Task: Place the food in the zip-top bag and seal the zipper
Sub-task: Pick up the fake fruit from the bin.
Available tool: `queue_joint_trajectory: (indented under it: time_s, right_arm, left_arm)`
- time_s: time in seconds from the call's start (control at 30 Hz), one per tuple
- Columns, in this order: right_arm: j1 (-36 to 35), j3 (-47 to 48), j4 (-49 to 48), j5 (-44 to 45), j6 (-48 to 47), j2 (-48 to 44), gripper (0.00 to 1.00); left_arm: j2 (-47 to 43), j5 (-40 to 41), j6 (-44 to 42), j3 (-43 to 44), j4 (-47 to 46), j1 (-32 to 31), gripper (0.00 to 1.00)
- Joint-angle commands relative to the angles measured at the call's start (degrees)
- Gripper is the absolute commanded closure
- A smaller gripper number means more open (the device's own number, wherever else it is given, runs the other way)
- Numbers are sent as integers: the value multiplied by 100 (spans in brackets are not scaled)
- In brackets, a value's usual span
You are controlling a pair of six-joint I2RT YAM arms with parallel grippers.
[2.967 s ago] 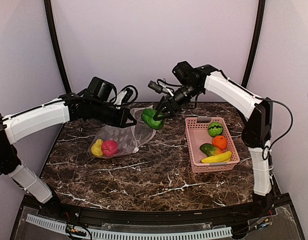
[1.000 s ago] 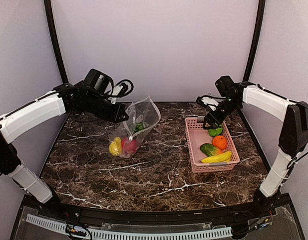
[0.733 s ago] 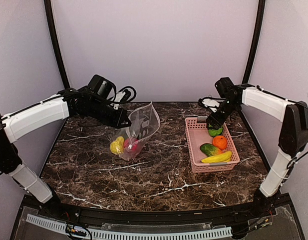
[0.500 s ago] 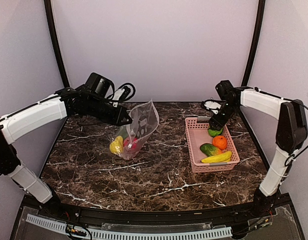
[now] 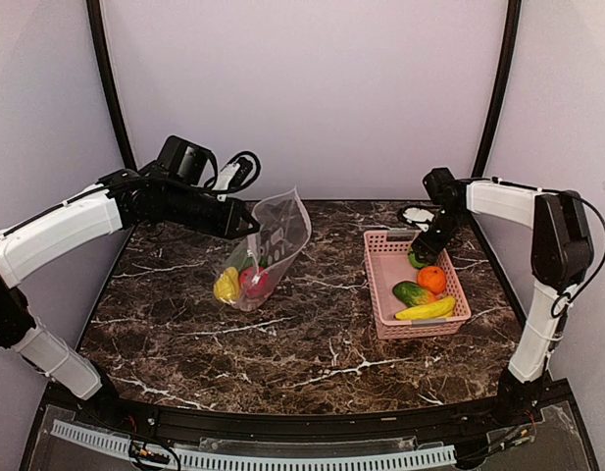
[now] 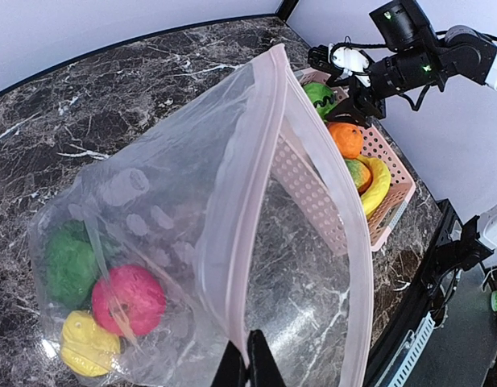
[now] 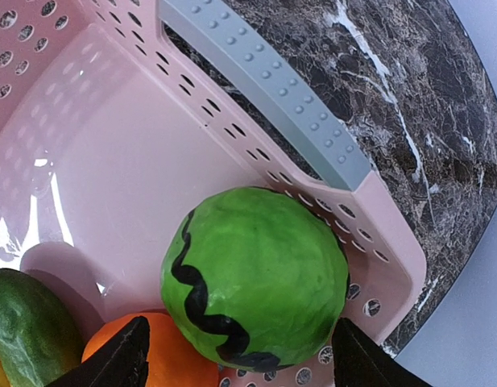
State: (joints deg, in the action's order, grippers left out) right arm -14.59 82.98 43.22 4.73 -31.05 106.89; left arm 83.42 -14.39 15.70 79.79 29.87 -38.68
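Observation:
My left gripper (image 5: 250, 227) (image 6: 248, 361) is shut on the pale pink zipper (image 6: 242, 201) of the zip-top bag (image 5: 271, 245) (image 6: 159, 210) and holds its mouth up and open. Inside the bag lie a green pepper (image 6: 69, 266), a red apple (image 6: 129, 298) (image 5: 253, 283) and a yellow pepper (image 6: 87, 345) (image 5: 226, 287). My right gripper (image 5: 421, 253) (image 7: 236, 355) is open, with a finger on either side of a green ball with a black wavy line (image 7: 256, 278) (image 5: 418, 260). The ball rests in the pink basket's (image 5: 382, 285) (image 7: 111, 161) far corner.
The basket also holds an orange (image 5: 431, 279) (image 7: 163, 363), a green and orange mango and a yellow banana (image 5: 427, 310). A grey handle (image 7: 264, 89) runs along the basket's far rim. Dark marble table (image 5: 302, 343) spreads around.
The right gripper let the green pepper go into the bag, swung over to the basket and came down around the green ball. The left gripper lifted the bag's mouth slightly.

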Motion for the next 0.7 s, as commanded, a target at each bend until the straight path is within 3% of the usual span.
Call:
queue_joint_trajectory:
  time_s: [0.0, 0.4, 0.57, 0.67]
  right_arm:
    - [53, -88, -195, -20, -16, 156, 24]
    - [64, -89, -403, -4, 44, 522, 17]
    - [62, -80, -459, -108, 96, 560, 22]
    - [66, -80, -464, -193, 124, 535, 29]
  left_arm:
    - [-57, -110, 27, 106, -95, 2, 99]
    - [9, -195, 83, -23, -206, 1, 99]
    - [4, -221, 132, -104, -266, 2, 99]
    - [27, -239, 142, -137, -299, 5, 99]
